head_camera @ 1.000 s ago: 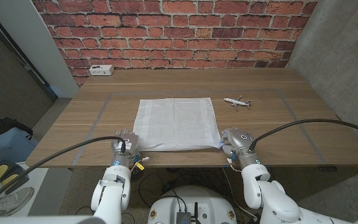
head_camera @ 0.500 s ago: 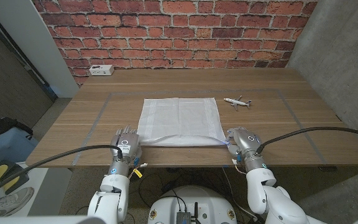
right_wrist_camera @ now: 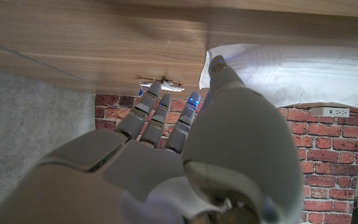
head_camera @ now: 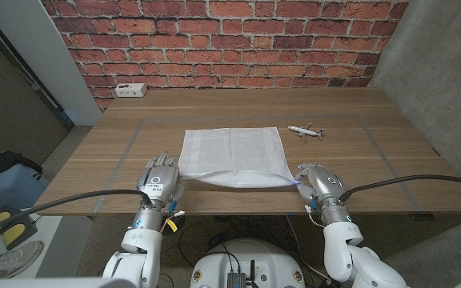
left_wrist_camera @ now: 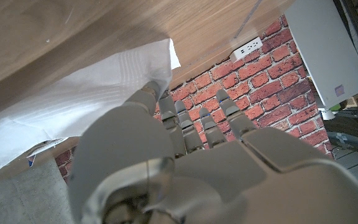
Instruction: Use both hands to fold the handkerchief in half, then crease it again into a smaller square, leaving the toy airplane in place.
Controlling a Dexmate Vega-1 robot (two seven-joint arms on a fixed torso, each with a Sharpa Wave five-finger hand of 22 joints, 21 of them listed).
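The white handkerchief (head_camera: pixel 230 152) lies spread on the middle of the wooden table (head_camera: pixel 374 152), its near edge raised and sagging between my two hands. My left hand (head_camera: pixel 160 184) pinches the near left corner; in the left wrist view a fingertip (left_wrist_camera: pixel 155 91) presses into the handkerchief (left_wrist_camera: pixel 86 93). My right hand (head_camera: pixel 318 182) pinches the near right corner, and in the right wrist view its thumb (right_wrist_camera: pixel 224 74) meets the handkerchief (right_wrist_camera: pixel 291 71). The toy airplane (head_camera: pixel 306 130) stands on the table past the cloth's far right corner, apart from it, and is also in the right wrist view (right_wrist_camera: pixel 160 85).
A white power strip (head_camera: pixel 130 90) lies at the far left of the table by the brick wall (head_camera: pixel 230 40). Faint tape lines (head_camera: pixel 126 148) frame the work area. A grey concrete wall (head_camera: pixel 438 72) stands on the right.
Both hands have lifted the handkerchief's near edge off the table and carried it a little toward the far side. The airplane has not moved.
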